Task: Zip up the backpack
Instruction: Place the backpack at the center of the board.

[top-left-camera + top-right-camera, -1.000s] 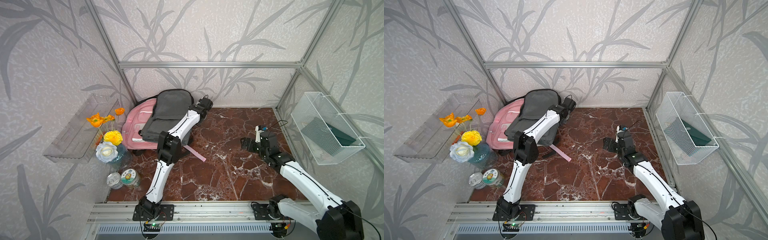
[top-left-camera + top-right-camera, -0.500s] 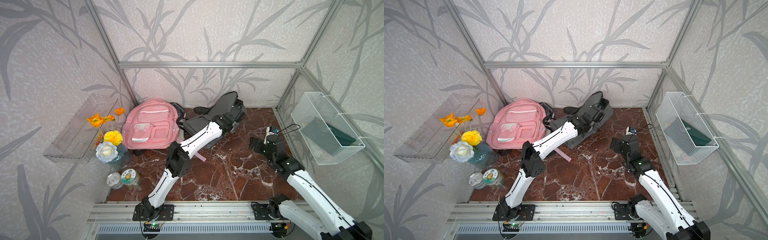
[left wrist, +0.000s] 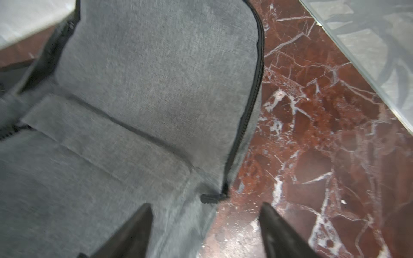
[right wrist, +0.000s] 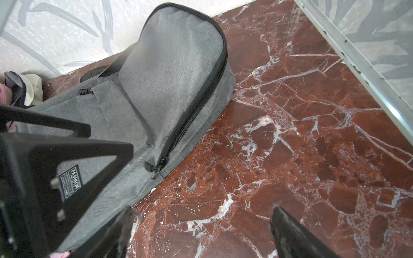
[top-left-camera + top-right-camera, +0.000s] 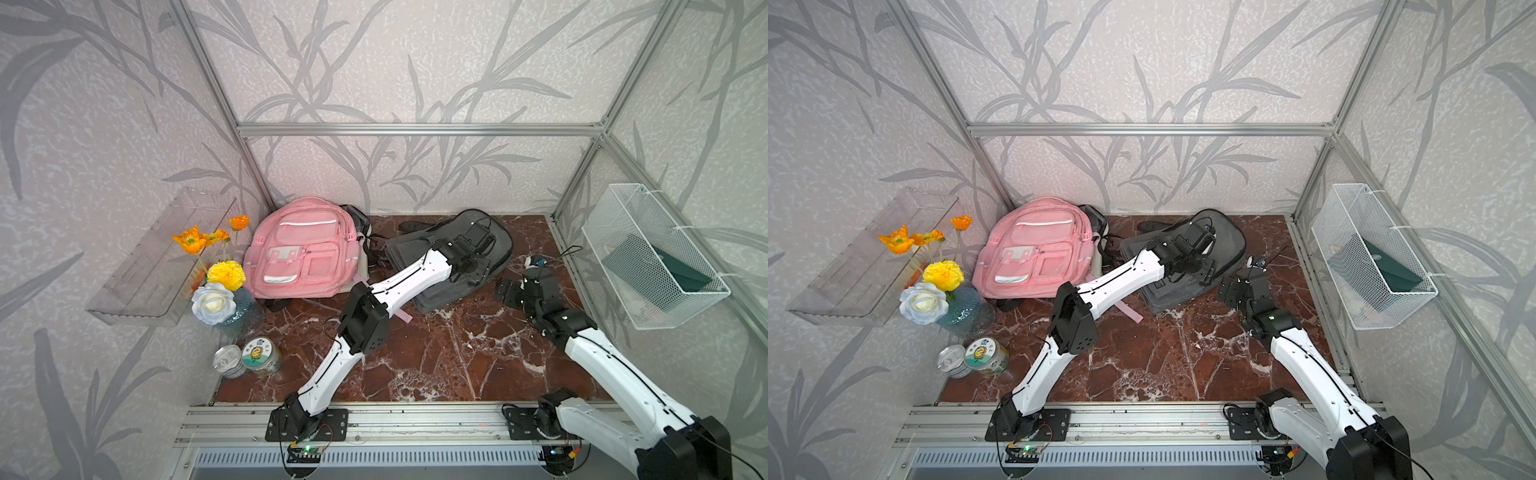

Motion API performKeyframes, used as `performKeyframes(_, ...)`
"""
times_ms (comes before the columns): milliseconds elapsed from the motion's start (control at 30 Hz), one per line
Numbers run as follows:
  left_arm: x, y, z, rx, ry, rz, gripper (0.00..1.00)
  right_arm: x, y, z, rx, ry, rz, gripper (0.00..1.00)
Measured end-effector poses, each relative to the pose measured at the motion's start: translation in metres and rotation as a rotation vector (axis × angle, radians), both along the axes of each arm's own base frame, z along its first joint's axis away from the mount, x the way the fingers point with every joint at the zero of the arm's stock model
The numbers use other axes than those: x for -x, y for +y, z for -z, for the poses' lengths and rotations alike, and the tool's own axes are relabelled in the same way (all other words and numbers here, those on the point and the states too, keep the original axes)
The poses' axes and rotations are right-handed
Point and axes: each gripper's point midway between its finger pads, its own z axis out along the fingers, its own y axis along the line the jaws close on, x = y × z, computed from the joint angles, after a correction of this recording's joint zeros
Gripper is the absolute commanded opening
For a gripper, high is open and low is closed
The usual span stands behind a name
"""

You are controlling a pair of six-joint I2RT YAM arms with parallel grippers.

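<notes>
grey bag [image 5: 500, 245], dragged off the pink bag [image 5: 303, 249] to three o'clock, just released: left gripper [image 3: 205, 205] and right gripper [image 4: 202, 208] both agape, zip pull [image 3: 209, 198] likely next.

The grey backpack [image 3: 145, 67] is matt cloth, the floor [image 3: 324, 145] glossy marble.

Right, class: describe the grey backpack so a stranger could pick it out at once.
Find the red marble floor near the back wall. Two bags sit side by side. Ours is the grey backpack, lying flat with a black zip, not the pink backpack.
</notes>
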Motion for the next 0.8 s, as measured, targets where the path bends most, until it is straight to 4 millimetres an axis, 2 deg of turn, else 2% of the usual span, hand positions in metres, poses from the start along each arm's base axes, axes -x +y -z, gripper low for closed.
performKeyframes(67,-0.007,0.008,-0.001,0.011,0.013,-0.014,0.99,-0.002,0.003,0.003,-0.018,0.009,-0.004,0.95)
performKeyframes(167,-0.038,0.041,-0.005,0.034,0.029,-0.085,1.0,-0.006,0.014,0.014,-0.06,0.039,-0.026,0.95)
performKeyframes(300,-0.103,0.122,-0.007,0.05,0.025,-0.26,1.0,-0.01,0.039,0.037,-0.104,0.117,-0.079,0.95)
performKeyframes(400,-0.141,0.186,-0.008,0.057,0.016,-0.4,1.0,-0.017,0.06,0.053,-0.152,0.18,-0.114,0.93)
performKeyframes(433,-0.151,0.205,-0.008,0.058,0.009,-0.438,1.0,-0.02,0.068,0.058,-0.175,0.195,-0.125,0.94)
performKeyframes(500,-0.164,0.229,-0.006,0.058,0.002,-0.485,1.0,-0.025,0.082,0.067,-0.214,0.225,-0.142,0.93)
performKeyframes(600,-0.175,0.235,0.006,0.07,0.007,-0.495,1.0,-0.03,0.099,0.081,-0.254,0.267,-0.163,0.92)
performKeyframes(733,-0.195,0.218,0.033,0.105,0.031,-0.459,1.0,-0.039,0.113,0.094,-0.29,0.308,-0.176,0.91)
performKeyframes(800,-0.199,0.211,0.052,0.112,0.06,-0.44,0.99,-0.044,0.119,0.097,-0.308,0.318,-0.183,0.89)
